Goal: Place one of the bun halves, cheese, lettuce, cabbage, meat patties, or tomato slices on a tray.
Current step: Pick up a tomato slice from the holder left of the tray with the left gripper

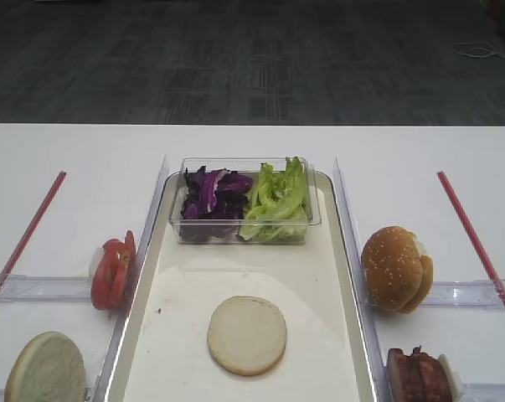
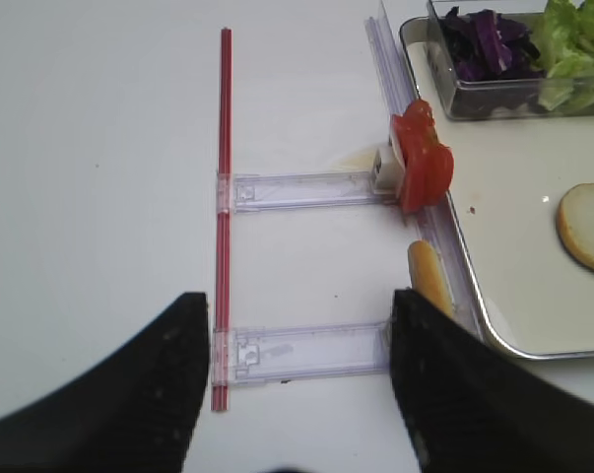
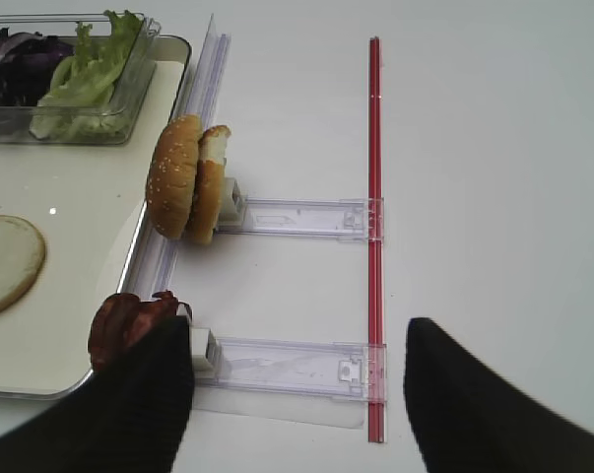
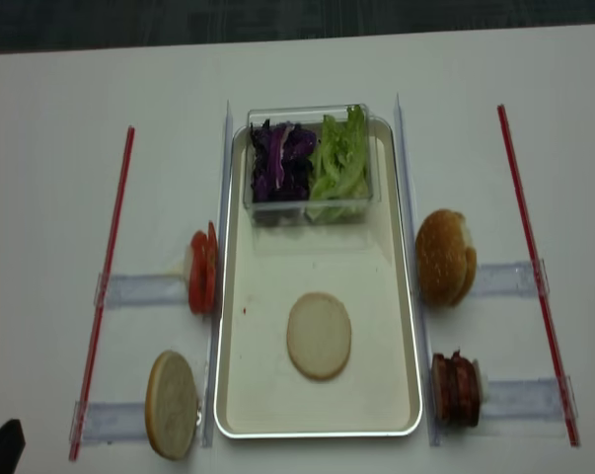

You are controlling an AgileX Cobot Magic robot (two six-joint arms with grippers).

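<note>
Both dark fingers of the left gripper (image 2: 297, 394) stand spread wide and empty over the white table, and the right gripper (image 3: 297, 394) likewise shows its two black fingers parted with nothing between them. Ahead of the left fingers and off to their right, the glossy red round tomato slices (image 2: 421, 163) stand on edge against a clear plastic holder; a pale cream bun half (image 2: 430, 278) stands just beyond the right-hand finger. By the right gripper's left-hand finger sit the dark reddish-brown meat patties (image 3: 129, 323), with golden sesame-topped bun halves (image 3: 188, 177) further ahead. The long cream-white tray with a shiny metal rim (image 1: 336, 251) already carries one flat pale bun half (image 1: 247, 334), so one placing looks done. The dark purple shredded cabbage (image 1: 212, 194) and frilly green lettuce (image 1: 277, 199) lie in a clear plastic box (image 1: 244, 230) at its far end. No cheese shows. Neither gripper has taken up a further piece.
</note>
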